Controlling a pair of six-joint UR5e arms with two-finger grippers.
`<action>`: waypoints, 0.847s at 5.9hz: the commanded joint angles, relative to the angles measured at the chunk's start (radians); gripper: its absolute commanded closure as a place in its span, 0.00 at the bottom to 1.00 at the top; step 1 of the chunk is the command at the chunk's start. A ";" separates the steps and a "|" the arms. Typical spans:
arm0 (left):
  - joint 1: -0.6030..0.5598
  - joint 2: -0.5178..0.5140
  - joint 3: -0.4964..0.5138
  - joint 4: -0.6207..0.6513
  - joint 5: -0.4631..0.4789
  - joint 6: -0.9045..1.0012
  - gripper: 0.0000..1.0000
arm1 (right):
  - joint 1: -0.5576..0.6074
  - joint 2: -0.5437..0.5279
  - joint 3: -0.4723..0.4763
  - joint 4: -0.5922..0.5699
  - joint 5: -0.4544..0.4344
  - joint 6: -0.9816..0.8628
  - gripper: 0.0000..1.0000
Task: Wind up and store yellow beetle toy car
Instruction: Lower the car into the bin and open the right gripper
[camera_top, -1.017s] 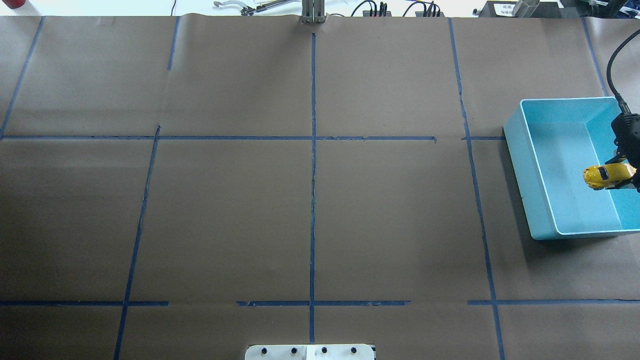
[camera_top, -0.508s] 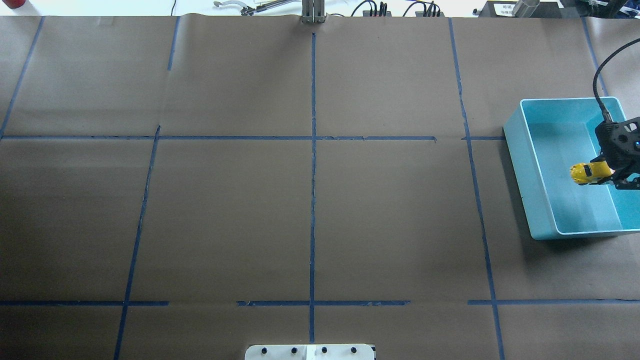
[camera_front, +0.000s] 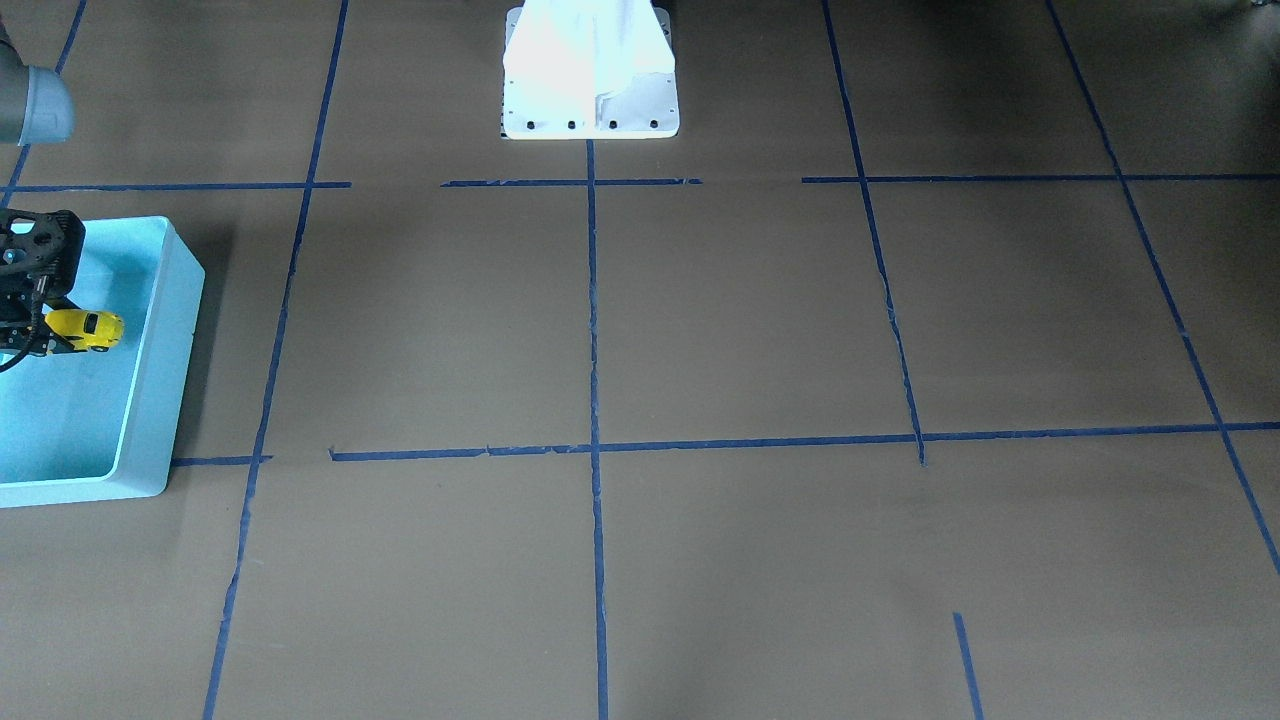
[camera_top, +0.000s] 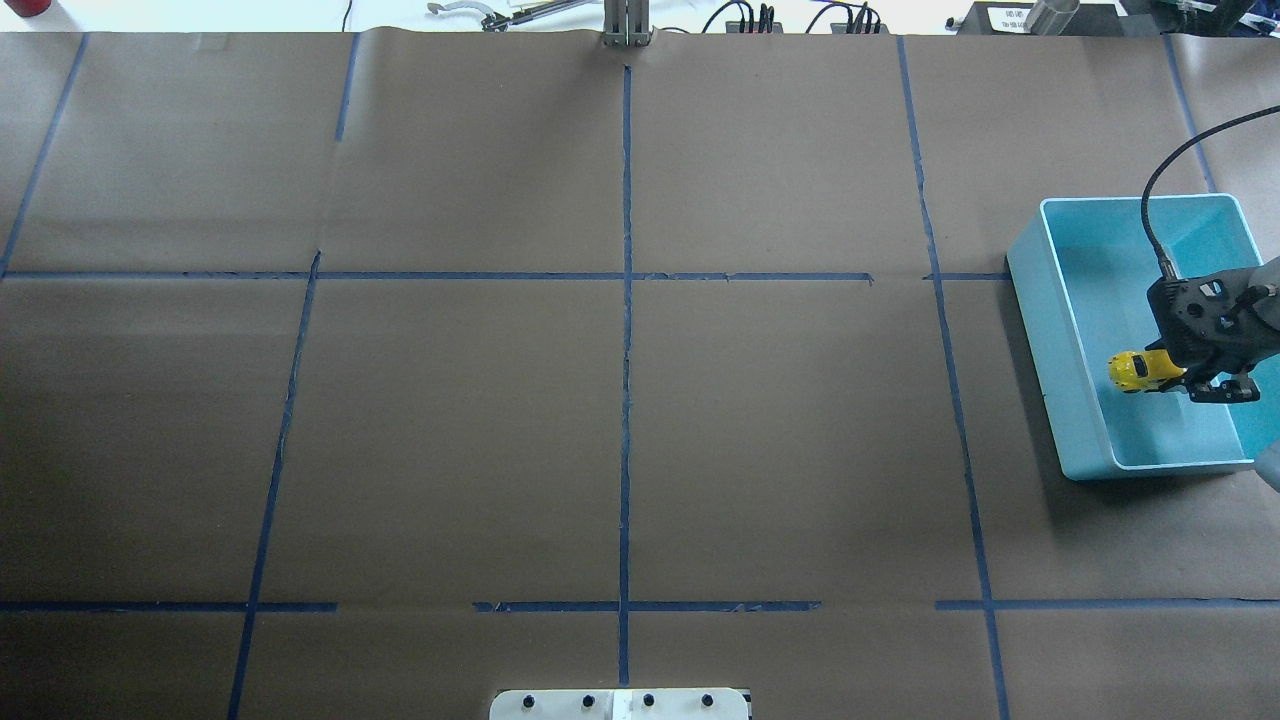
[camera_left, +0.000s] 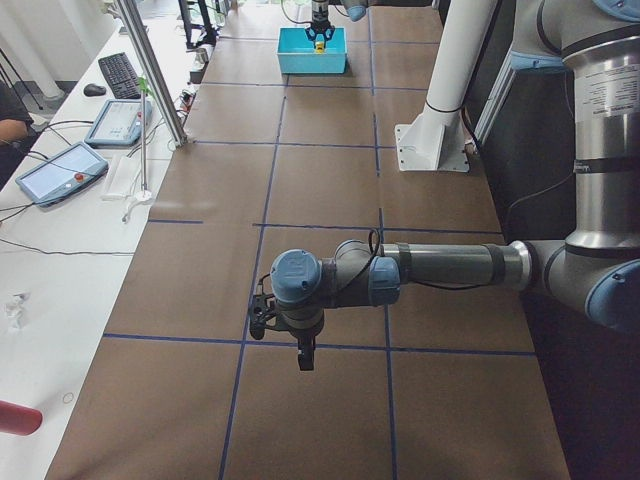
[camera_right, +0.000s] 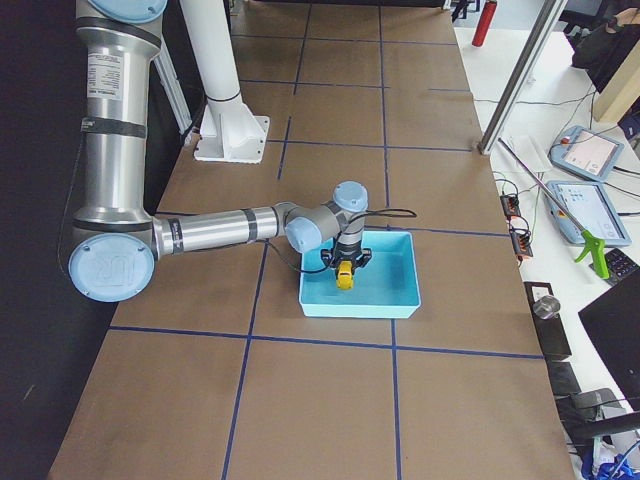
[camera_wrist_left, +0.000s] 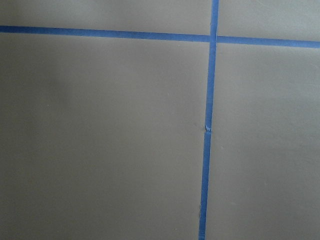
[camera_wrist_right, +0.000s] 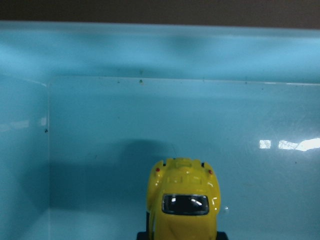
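The yellow beetle toy car (camera_top: 1138, 371) is held inside the light blue bin (camera_top: 1030, 300) at the table's right end. My right gripper (camera_top: 1172, 376) is shut on the car's front, and the car's rear points toward the table's middle. The car also shows in the front-facing view (camera_front: 88, 330), in the right side view (camera_right: 344, 275) and in the right wrist view (camera_wrist_right: 184, 200), where it hangs just over the bin floor (camera_wrist_right: 125, 125). My left gripper (camera_left: 297, 345) shows only in the left side view, low over bare table, and I cannot tell its state.
Brown paper with blue tape lines (camera_top: 626, 400) covers the table. The white robot base plate (camera_top: 620, 703) sits at the near edge. A metal post (camera_left: 150, 70) and the operators' desk with tablets (camera_left: 60, 170) run along the far side.
My right gripper has carried the car leftward and lower into the bin. The arm's wrist has come further into view.
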 joint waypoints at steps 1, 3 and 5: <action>0.000 -0.002 0.000 0.001 0.000 0.000 0.00 | -0.001 0.024 -0.039 0.002 -0.001 0.000 0.98; 0.000 -0.003 0.000 0.000 0.000 0.000 0.00 | -0.003 0.047 -0.054 0.000 -0.004 0.002 0.37; 0.000 -0.003 0.000 0.001 0.000 0.000 0.00 | -0.001 0.048 -0.065 0.005 0.000 -0.007 0.00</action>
